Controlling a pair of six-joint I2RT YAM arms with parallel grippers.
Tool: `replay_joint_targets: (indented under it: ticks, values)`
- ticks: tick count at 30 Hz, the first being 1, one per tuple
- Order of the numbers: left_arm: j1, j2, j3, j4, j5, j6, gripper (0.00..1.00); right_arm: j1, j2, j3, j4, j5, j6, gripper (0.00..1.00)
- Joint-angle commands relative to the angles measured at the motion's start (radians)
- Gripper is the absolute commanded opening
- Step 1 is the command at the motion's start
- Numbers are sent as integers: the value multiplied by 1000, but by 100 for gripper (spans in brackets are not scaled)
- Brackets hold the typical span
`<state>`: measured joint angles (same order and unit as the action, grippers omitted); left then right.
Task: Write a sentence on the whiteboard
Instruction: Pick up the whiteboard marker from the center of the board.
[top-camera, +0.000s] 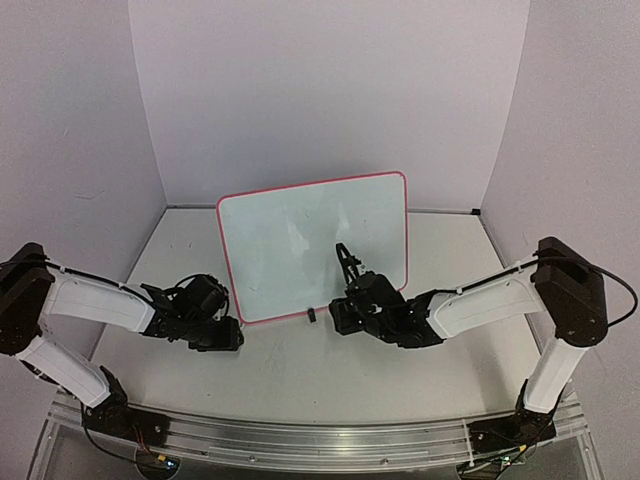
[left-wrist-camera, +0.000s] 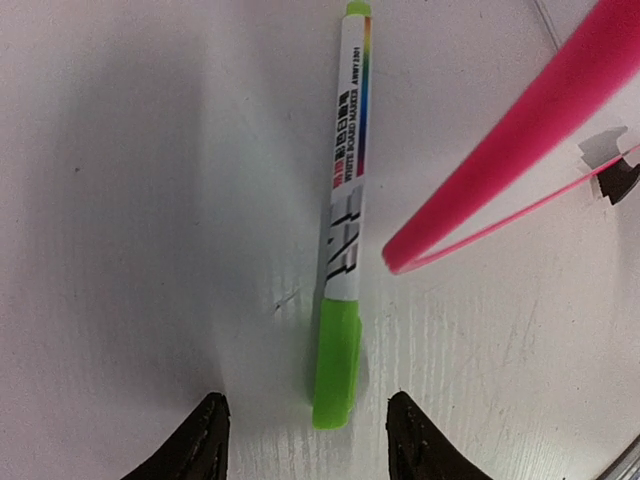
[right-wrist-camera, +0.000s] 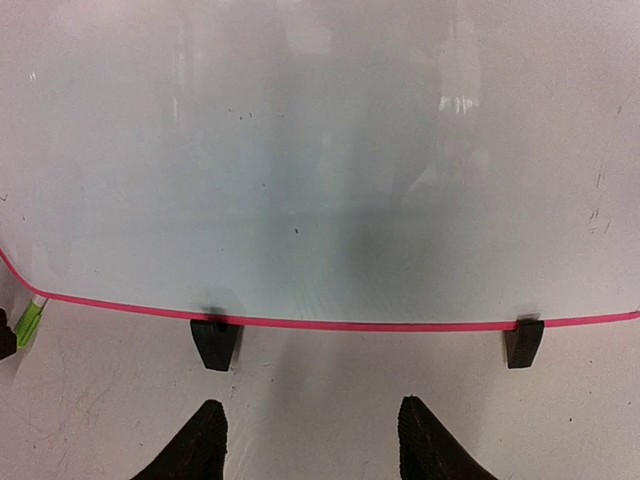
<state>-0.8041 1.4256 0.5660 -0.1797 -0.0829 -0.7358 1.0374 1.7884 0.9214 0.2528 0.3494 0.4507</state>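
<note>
Black fingers (left-wrist-camera: 208, 440) of the left gripper (left-wrist-camera: 312, 445) stand apart at the bottom of the left wrist view, one on each side of the green cap end of the marker (left-wrist-camera: 347, 190). They don't seem to touch it yet. The marker lies flat on the white table (left-wrist-camera: 120, 200), pointing up the frame. It sits near the pink rim of the whiteboard (top-camera: 310, 240), which cuts across the upper right.

The right gripper (right-wrist-camera: 312, 445) is apart too, w/ nothing in it. It faces the board's bottom edge, low in the frame, below the two black clips (right-wrist-camera: 215, 342).

The whiteboard stands propped up in the middle of the top view, btwn the two arms. No words show on it, so the writing hasn't begun.

The step in hand looks like picking up the marker. The next move prob needs the left fingers to go lower & squeeze the pen. The cap must also come off.

Hard to see: the marker's far tip is cut off at the top edge. In the top view the left gripper hides the marker. A green bit at the lower left of the right wrist view is prob the marker, cut off.
</note>
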Motion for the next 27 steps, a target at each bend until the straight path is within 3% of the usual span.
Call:
replay_joint_targets:
  ticks: [1,16,27]
  values:
    - [-10,47,57,41,-16,-5,49,2,-42,-10,-5,35,16,55]
    - [-79,171,158,-203,-122,-23,8,2,-115,-16,-75,104,35,56]
    - [-95,32,38,-262,-122,-128,2,2,-166,2,-118,118,5,58]
